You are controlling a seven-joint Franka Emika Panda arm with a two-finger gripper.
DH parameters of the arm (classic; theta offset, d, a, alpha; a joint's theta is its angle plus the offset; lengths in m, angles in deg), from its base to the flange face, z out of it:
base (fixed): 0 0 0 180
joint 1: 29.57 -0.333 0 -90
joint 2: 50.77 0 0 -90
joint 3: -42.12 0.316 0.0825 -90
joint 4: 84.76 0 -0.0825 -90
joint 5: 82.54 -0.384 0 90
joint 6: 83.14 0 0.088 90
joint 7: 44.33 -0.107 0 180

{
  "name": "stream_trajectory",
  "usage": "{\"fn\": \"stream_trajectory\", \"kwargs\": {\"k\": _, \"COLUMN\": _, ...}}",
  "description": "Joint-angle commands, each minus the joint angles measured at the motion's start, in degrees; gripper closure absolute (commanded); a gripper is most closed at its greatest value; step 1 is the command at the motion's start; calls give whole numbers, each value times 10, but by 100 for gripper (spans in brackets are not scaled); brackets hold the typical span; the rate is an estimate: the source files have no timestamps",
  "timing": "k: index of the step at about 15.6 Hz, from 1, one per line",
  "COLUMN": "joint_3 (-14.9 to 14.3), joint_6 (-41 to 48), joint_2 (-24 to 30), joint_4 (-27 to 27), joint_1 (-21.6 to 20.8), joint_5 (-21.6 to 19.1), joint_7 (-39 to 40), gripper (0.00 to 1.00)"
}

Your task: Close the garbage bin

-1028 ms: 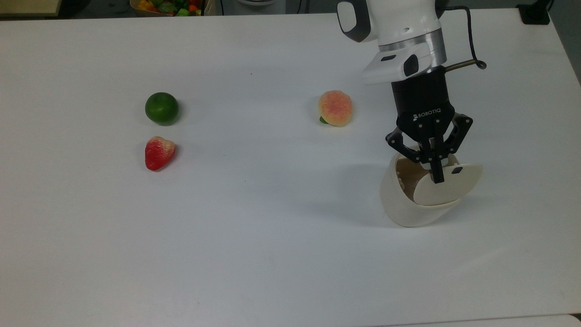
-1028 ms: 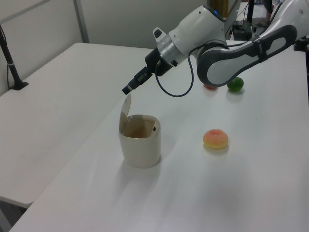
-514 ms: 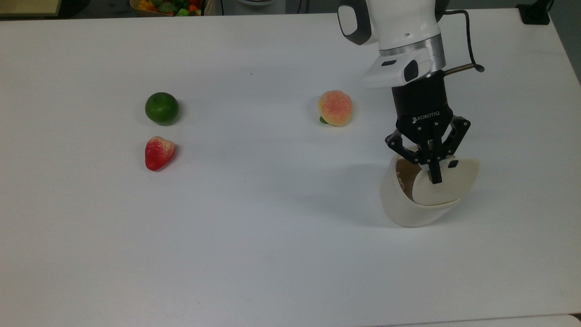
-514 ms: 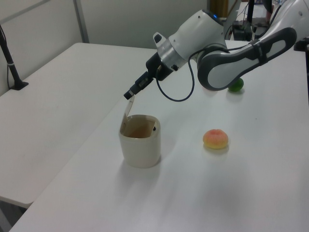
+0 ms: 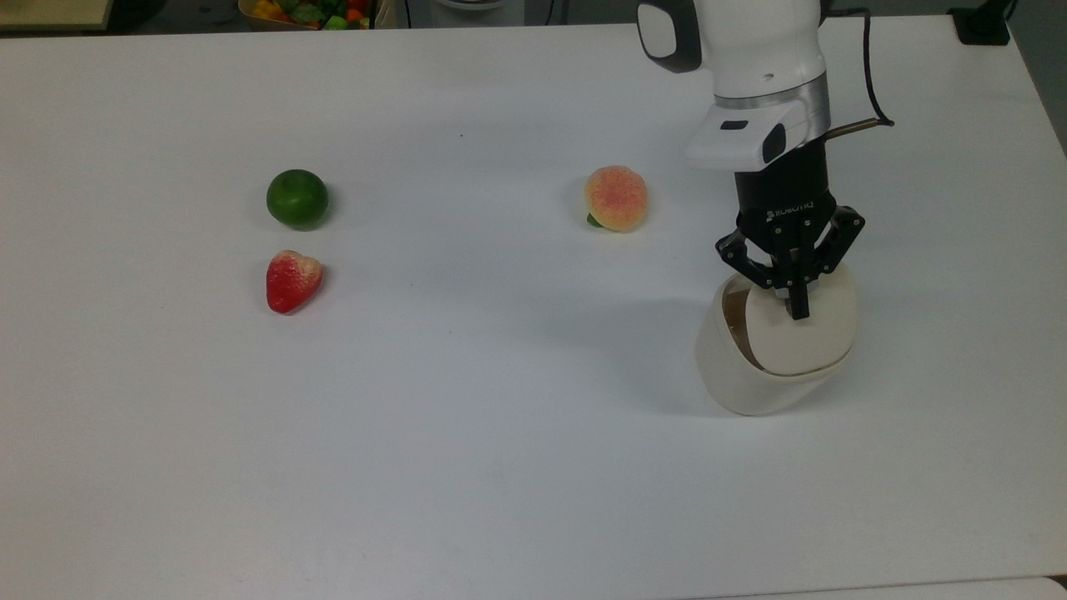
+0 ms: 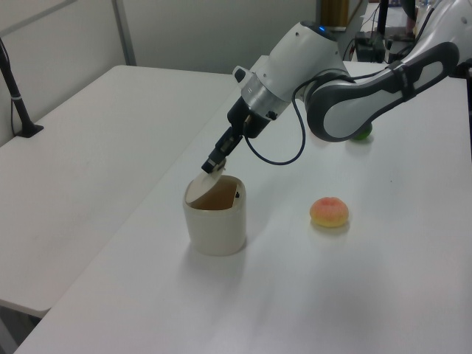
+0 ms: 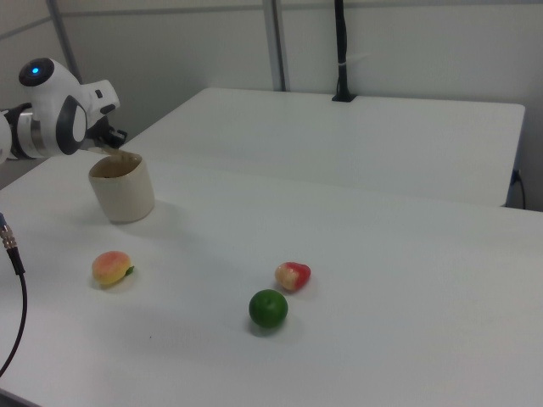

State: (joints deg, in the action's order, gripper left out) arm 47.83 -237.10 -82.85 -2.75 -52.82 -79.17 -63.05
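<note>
Garbage bin (image 5: 750, 379) sits on the white table (image 5: 500, 467), toward the top view's right side, cream-white, tapered body, upright. Lid (image 5: 796, 337) is tilted down over the opening, not flush: dark gap of the interior shows along the top view's left edge of the rim. In the left view the lid (image 6: 200, 189) slopes across the mouth, raised toward the left view's upper right, inside of the bin (image 6: 214, 221) visible past it

Gripper (image 5: 798, 310) is above the bin, fingers together into one narrow tip, pressing on the lid's upper surface; nothing clamped between them. In the left view the tip (image 6: 212, 167) meets the lid's raised edge, arm (image 6: 354, 103) coming in from the left view's upper right. In the right view the gripper (image 7: 110, 146) sits at the bin's (image 7: 123, 188) rim on the right view's left

Next out: peach (image 5: 615, 198), orange-pink, lies well apart from the bin toward the top view's left and further up the table. Strawberry (image 5: 292, 280) and lime (image 5: 298, 199) are far over on the top view's left, near each other, not touching, lime further back

Far edge, past the table: container of mixed coloured produce (image 5: 313, 12) at the top of the top view
</note>
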Motion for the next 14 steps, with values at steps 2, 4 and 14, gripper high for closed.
{"fn": "stream_trajectory", "kwargs": {"k": 2, "joint_3": 15, "joint_6": 43, "joint_2": 41, "joint_4": 43, "joint_1": 4, "joint_5": 9, "joint_7": -16, "gripper": 97}}
{"fn": "stream_trajectory", "kwargs": {"k": 4, "joint_3": 15, "joint_6": 53, "joint_2": 46, "joint_4": 53, "joint_1": 3, "joint_5": 9, "joint_7": -16, "gripper": 97}}
{"fn": "stream_trajectory", "kwargs": {"k": 14, "joint_3": 16, "joint_6": 91, "joint_2": 42, "joint_4": 75, "joint_1": 3, "joint_5": 8, "joint_7": -15, "gripper": 98}}
